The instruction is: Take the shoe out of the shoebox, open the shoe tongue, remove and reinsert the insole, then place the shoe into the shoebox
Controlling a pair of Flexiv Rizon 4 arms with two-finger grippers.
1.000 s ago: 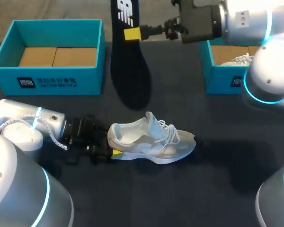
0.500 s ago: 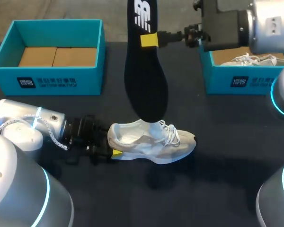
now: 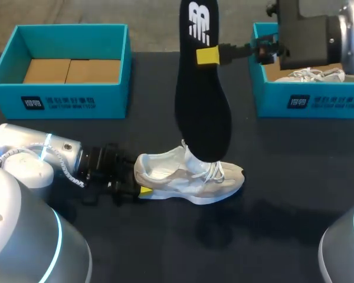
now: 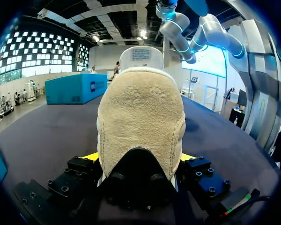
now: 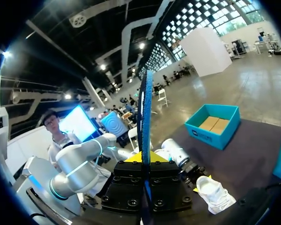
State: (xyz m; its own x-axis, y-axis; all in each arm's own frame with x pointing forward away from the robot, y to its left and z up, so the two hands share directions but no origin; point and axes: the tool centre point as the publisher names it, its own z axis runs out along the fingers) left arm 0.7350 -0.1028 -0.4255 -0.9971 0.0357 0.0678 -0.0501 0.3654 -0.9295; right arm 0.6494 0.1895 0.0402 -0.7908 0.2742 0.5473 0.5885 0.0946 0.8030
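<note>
A white shoe (image 3: 189, 177) lies on its sole on the dark table, toe to the right. My left gripper (image 3: 139, 180) has the shoe's heel (image 4: 140, 117) between its yellow-tipped fingers (image 4: 90, 157), which press on it from both sides. Held upright in the air by my right gripper (image 3: 207, 56), the black insole (image 3: 202, 112) hangs with its lower end well above the shoe's laces. In the right wrist view the insole (image 5: 144, 117) shows edge-on, pinched in the shut gripper (image 5: 145, 163), with the shoe (image 5: 215, 193) far below.
A teal shoebox (image 3: 59, 100) with a cardboard floor stands at the back left. A second teal shoebox (image 3: 301, 101) at the back right holds another white shoe (image 3: 310, 73). Bare dark table lies in front of and to the right of the shoe.
My right arm has carried the insole to the right, from beside the left box to above the shoe's laces. The left arm and the shoe have stayed put.
</note>
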